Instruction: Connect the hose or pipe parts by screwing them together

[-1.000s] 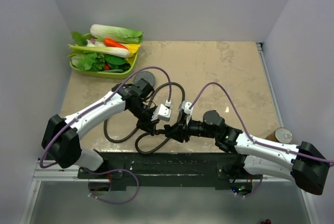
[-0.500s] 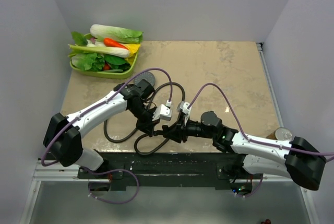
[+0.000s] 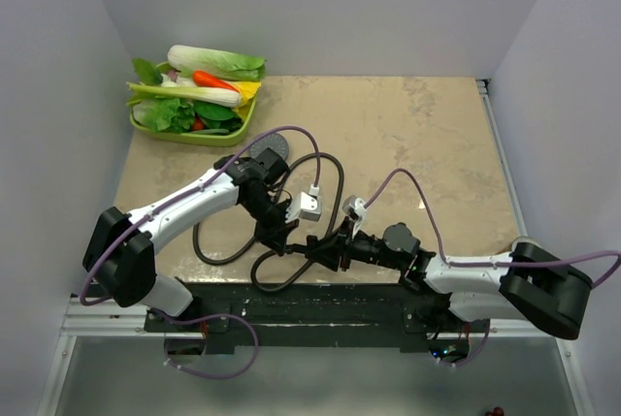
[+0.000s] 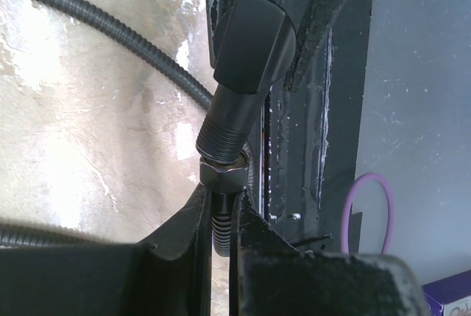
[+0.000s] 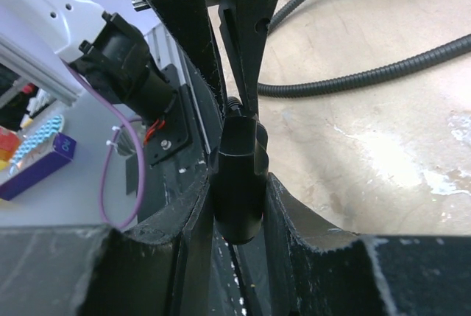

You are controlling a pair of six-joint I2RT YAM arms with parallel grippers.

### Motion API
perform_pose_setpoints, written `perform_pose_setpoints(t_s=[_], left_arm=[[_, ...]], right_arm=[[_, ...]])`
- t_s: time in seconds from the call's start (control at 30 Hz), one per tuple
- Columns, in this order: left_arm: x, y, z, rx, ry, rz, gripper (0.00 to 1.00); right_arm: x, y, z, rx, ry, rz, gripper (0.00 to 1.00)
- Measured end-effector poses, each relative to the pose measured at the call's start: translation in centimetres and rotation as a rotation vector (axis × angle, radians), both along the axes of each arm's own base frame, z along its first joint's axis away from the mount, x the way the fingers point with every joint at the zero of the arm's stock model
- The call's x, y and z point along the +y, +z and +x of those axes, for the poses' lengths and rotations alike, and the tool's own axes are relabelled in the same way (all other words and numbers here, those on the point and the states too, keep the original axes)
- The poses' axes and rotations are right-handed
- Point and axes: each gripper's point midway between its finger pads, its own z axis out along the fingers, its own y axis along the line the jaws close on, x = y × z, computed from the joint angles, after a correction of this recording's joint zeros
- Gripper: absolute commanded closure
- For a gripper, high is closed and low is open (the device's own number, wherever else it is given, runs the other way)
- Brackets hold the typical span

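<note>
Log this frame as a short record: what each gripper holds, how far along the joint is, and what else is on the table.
left gripper: shut on the hose, just behind its nut
right gripper: shut on the pipe piece
joint: nut meets the tip of the thread; most of the thread shows bare
hose slack: lies looped on the table
other: green tray of vegetables at the far left corner

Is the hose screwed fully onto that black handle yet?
Not fully: the hose nut sits at the tip of the handle's thread, most ridges showing bare.
</note>
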Motion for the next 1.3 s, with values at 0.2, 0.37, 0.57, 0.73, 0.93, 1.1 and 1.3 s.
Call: perform_pose_setpoints(t_s=[0.2,0.37,0.57,0.73,0.93,1.1,1.3], left_arm=[[0.2,-0.1,-0.3,0.013,0.001,0.01,1.0],[0.7,-0.2,-0.6,0.024,0.002,0.033,0.96],[1.2,-0.4,-0.6,0.024,0.008,0.062,0.93],[1.3,-0.4,-0.8,0.04,0.028,0.075,0.89],[1.6,-0.9,-1.5,0.08,0.048,0.092,0.81],[-1.3,0.4,-1.2,0.096,0.034,-0.067,0.8],[-3.9,2.1,-1.2,0.109,-0.006,-0.23,1.0]], right_arm=[[0.2,-0.3,-0.2,0.044,-0.003,0.059,1.0],[0.8,-0.6,-0.4,0.08,0.011,0.086,1.0],[1.2,-1.0,-0.4,0.118,0.018,0.102,1.0],[1.3,-1.2,-0.5,0.142,0.022,0.106,1.0],[1.7,-2.3,-1.0,0.191,0.033,0.09,1.0],[2.1,-6.1,-2.9,0.295,0.072,-0.018,1.0],[1.9,-9.3,-4.1,0.383,0.079,-0.111,1.0]])
